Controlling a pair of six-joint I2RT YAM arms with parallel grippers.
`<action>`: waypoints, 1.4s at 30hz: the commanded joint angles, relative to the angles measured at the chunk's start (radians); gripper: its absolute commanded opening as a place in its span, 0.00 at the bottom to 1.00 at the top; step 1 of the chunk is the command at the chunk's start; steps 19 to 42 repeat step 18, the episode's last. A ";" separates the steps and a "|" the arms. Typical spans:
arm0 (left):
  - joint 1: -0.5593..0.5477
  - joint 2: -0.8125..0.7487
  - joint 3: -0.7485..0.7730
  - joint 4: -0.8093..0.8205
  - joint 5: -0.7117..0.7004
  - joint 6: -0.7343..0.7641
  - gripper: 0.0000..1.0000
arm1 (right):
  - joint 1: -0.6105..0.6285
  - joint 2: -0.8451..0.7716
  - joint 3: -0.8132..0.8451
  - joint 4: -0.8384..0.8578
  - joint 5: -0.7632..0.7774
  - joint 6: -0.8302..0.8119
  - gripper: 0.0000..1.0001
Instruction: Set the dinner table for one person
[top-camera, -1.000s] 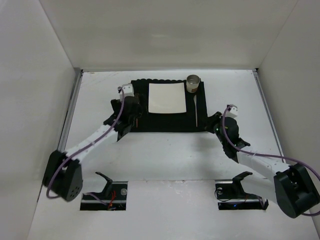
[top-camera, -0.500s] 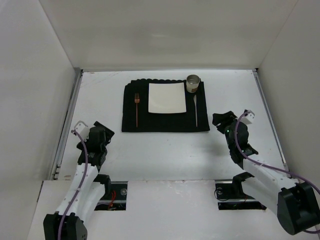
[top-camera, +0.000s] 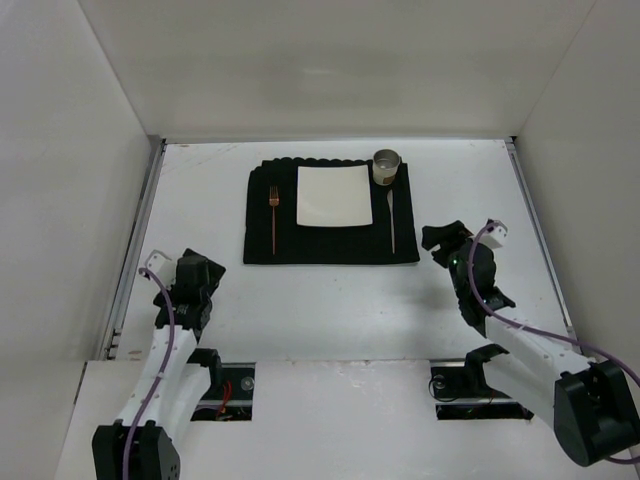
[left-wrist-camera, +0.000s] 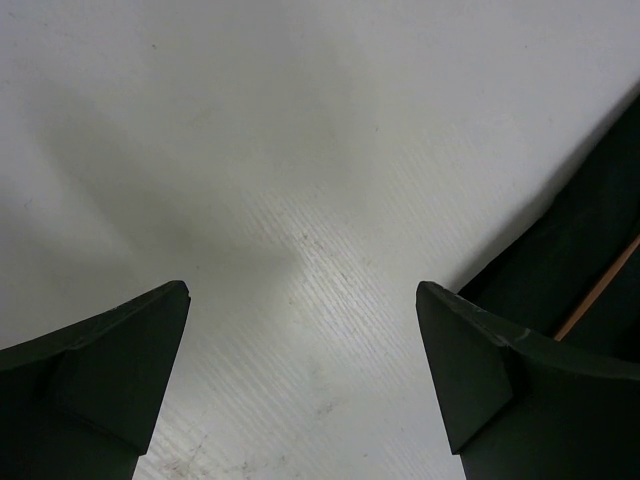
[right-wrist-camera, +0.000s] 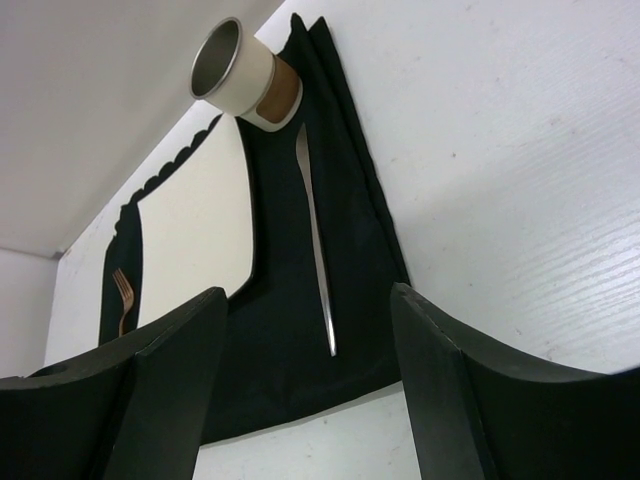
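Note:
On the dinner table (top-camera: 330, 300) lies a black placemat (top-camera: 330, 215) with a white square plate (top-camera: 334, 195) in its middle. A copper fork (top-camera: 273, 215) lies left of the plate and a silver knife (top-camera: 391, 220) right of it. A metal-rimmed cup (top-camera: 386, 166) stands at the mat's far right corner. My left gripper (top-camera: 198, 272) is open over bare table, well short of the mat's near left corner. My right gripper (top-camera: 440, 240) is open and empty, just off the mat's near right corner. In the right wrist view the knife (right-wrist-camera: 315, 240) and cup (right-wrist-camera: 240, 75) lie beyond the gripper (right-wrist-camera: 308, 300).
White walls close the table on three sides. A metal rail (top-camera: 135, 250) runs along the left edge. In the left wrist view the gripper (left-wrist-camera: 302, 300) frames bare tabletop, with the placemat's edge (left-wrist-camera: 600, 240) and the fork's handle (left-wrist-camera: 600, 293) at far right.
My left arm has pulled back from the placemat to the near left, leaving the fork lying beside the plate. My right gripper has drawn back slightly to the right and opened.

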 joint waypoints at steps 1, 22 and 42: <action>-0.016 0.021 0.011 0.021 0.013 -0.012 1.00 | -0.007 0.012 0.007 0.059 -0.031 0.001 0.72; -0.062 0.100 0.055 0.080 0.003 0.001 1.00 | -0.001 0.043 0.014 0.069 -0.028 -0.004 0.73; -0.062 0.100 0.055 0.080 0.003 0.001 1.00 | -0.001 0.043 0.014 0.069 -0.028 -0.004 0.73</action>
